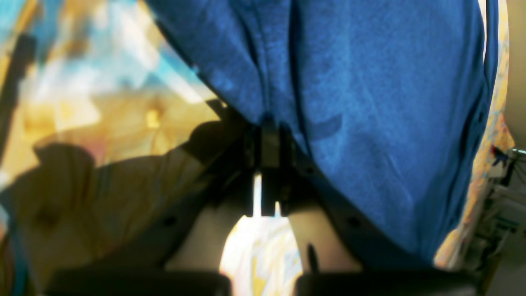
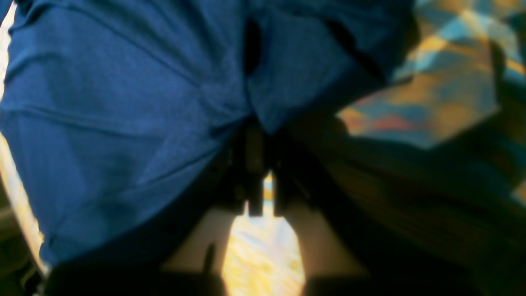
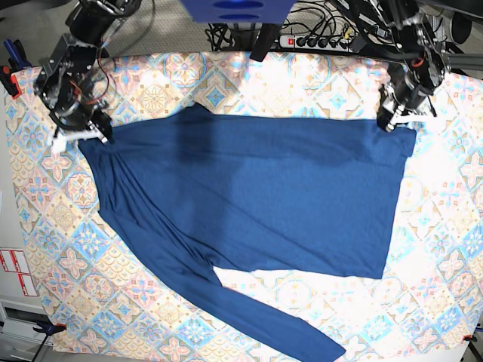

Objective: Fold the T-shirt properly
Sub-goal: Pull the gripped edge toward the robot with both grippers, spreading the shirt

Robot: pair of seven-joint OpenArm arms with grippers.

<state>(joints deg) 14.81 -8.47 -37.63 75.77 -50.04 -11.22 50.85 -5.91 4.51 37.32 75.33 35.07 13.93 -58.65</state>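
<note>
Base view, nearest edge first: one long sleeve of the T-shirt (image 3: 249, 196) trailing diagonally toward the near rim of the counter (image 3: 438, 302), cuff close to that rim. Farther in, dark navy body spread flat across the middle, far hem running almost straight between both arms. Patterned cloth over the counter, tiles in orange, teal and cream. At the near left margin, white stickers with red print (image 3: 13, 271), too small to read.

At the far right of this view, left tool (image 3: 398, 119) lowered onto the shirt's far corner, arm reaching in from behind the counter, wrist bent downward. At the far left, right tool (image 3: 84, 133) set likewise on the opposite corner, arm angled in from the back corner. Beyond the counter, a power strip (image 3: 321, 39) with tangled cables on the floor, and a blue block at the top margin.

Left wrist view: left tool (image 1: 269, 135) pressed together on a gathered fold of the T-shirt (image 1: 370, 102), cloth hanging to the right of the dark fingers (image 1: 269, 164), blurred patterned counter (image 1: 102, 102) behind.

Right wrist view: right tool (image 2: 257, 135) pinching a bunched edge of the T-shirt (image 2: 115, 115), fabric draped to the left, blurred counter (image 2: 431, 82) to the right.
</note>
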